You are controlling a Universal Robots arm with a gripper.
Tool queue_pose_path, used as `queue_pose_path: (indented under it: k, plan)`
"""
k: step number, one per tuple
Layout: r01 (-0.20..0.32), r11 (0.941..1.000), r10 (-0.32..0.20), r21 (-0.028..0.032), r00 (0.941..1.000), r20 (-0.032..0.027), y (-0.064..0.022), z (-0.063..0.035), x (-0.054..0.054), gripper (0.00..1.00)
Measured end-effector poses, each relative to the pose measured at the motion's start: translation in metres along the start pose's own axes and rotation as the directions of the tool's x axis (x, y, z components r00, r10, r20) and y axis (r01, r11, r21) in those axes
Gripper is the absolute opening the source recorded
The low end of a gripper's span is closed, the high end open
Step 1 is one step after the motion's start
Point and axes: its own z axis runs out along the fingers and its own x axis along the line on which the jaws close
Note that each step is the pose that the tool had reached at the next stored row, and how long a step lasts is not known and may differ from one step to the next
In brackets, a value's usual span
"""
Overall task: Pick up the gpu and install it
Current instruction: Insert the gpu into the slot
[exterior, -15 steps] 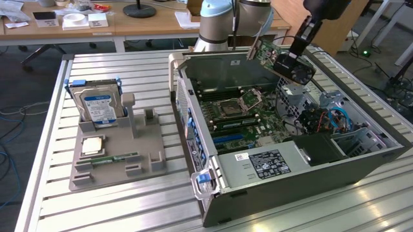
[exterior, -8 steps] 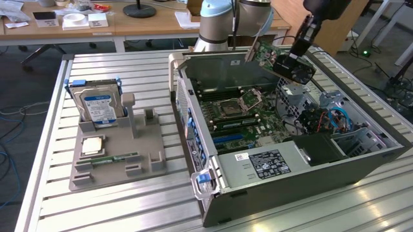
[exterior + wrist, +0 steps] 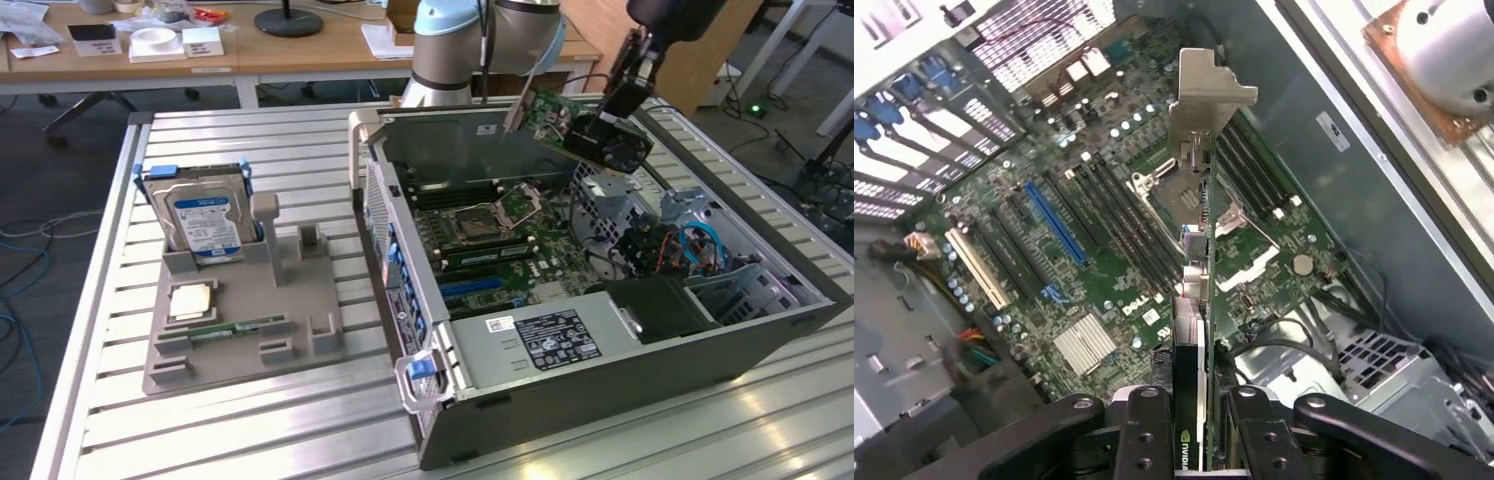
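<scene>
One gpu [image 3: 1195, 285] stands edge-on, clamped in the tool [image 3: 1192, 432].

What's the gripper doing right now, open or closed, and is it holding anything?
Gripper: closed on the gpu, holding it above the open computer case.

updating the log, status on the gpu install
gripper shut on gpu. Card in the air over the motherboard, not yet seated. No obstruction seen below it.

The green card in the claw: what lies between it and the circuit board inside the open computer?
Only air: the exterior view shows the green GPU card with silver bracket hanging clear above the green motherboard.
</scene>
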Motion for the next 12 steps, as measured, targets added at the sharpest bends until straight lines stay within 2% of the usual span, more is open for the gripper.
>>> queue_pose_path:
  k: [6,12]
  plan:
    - [0.077,0.9970,-0.077,-0.0020,0.9970,-0.0091,0.0000,0.0001,0.0000,0.26]
    - [0.161,0.9869,-0.161,-0.0050,0.9867,-0.0190,0.0000,0.0003,0.0000,0.26]
